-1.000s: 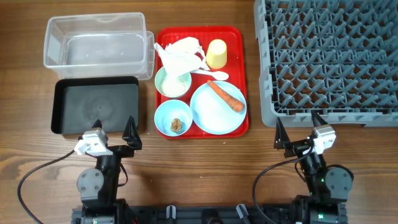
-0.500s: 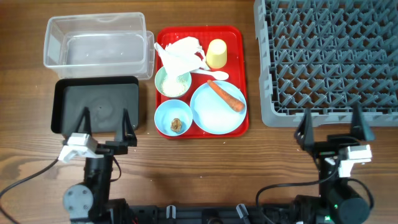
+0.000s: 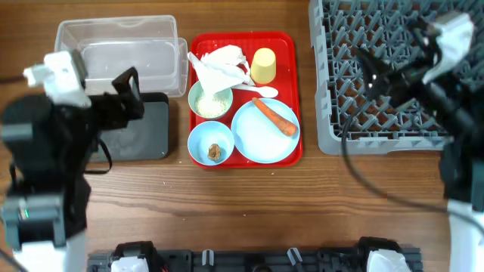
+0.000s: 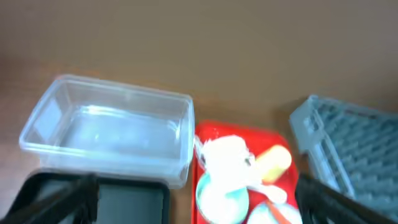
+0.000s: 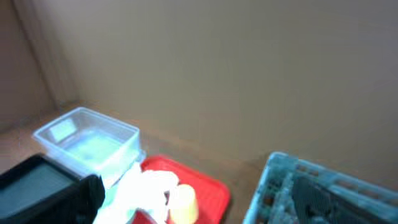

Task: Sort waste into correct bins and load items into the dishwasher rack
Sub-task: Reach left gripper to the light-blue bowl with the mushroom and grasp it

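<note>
Centre frame: napkins [image 3: 219,64] crumpled beside the yellow cup [image 3: 263,65]; spoon [image 3: 257,91] below them; rice [image 3: 212,100] in one bowl [image 3: 192,102], brown lump [image 3: 215,152] in the other bowl [image 3: 200,140]; carrot [image 3: 274,116] lying on the plate [image 3: 257,140]. Clear tub [image 3: 121,21] upper left, black tub [image 3: 144,132] beneath it. Grey rack [image 3: 378,128] upper right.

tray: red tray [image 3: 287,68], flat, rectangular, rounded corners, low raised rim, long side running near-far, lying mid-table, closer to the far edge | table: wooden table [image 3: 227,204], brown grain running left-right, bare across the near strip | background: plain brown backdrop [image 5: 217,74] rising beyond the far edge, blurred in both wrist views
</note>
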